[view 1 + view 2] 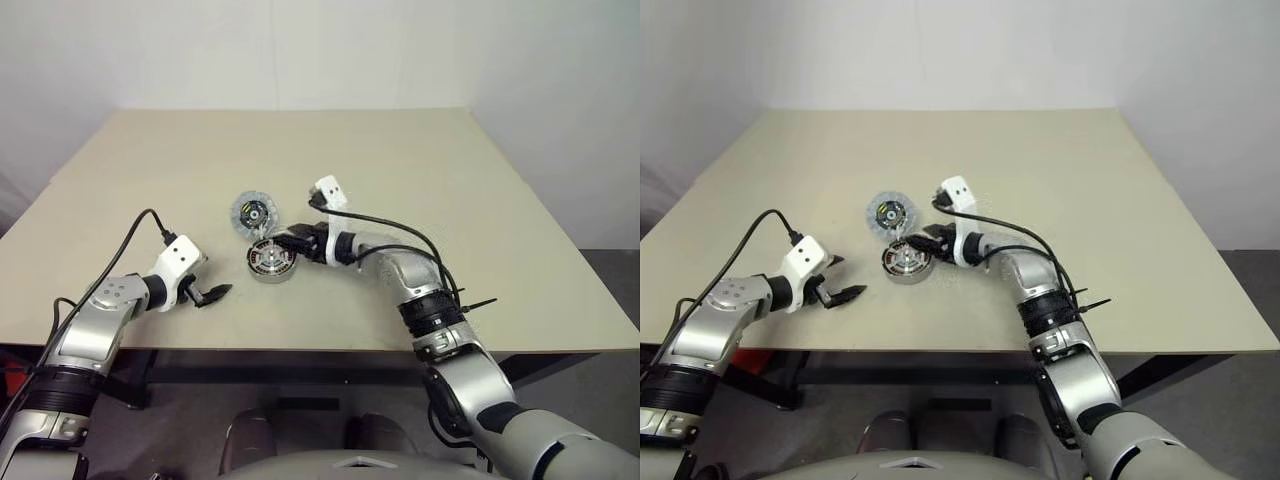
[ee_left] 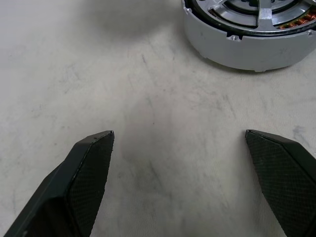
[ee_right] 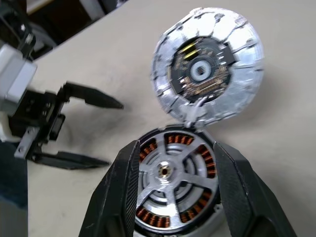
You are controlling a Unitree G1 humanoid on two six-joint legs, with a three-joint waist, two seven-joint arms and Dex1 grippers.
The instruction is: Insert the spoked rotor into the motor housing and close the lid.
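Rotor [image 3: 170,177] sits in housing [image 1: 270,262]; your right pincer [image 3: 173,163] straddles it, half-wide. Lid [image 1: 254,213] lies just beyond. Left pincer [image 1: 212,294] wide, empty.

Housing [image 3: 175,185]: bare matt grey metal, copper coils inside. Rotor [image 3: 165,173]: smooth silvery metal spokes, brassy hub. Lid [image 3: 207,64]: pale shiny metal, dark centre. Fingertips [image 2: 84,173]: black, finely textured. Table [image 1: 450,170]: matt beige, faintly scuffed.

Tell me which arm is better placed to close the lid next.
Probably the right. The right gripper already straddles the motor housing, with the lid just beyond it. The left gripper hangs open, off to the housing's side, farther from the lid.
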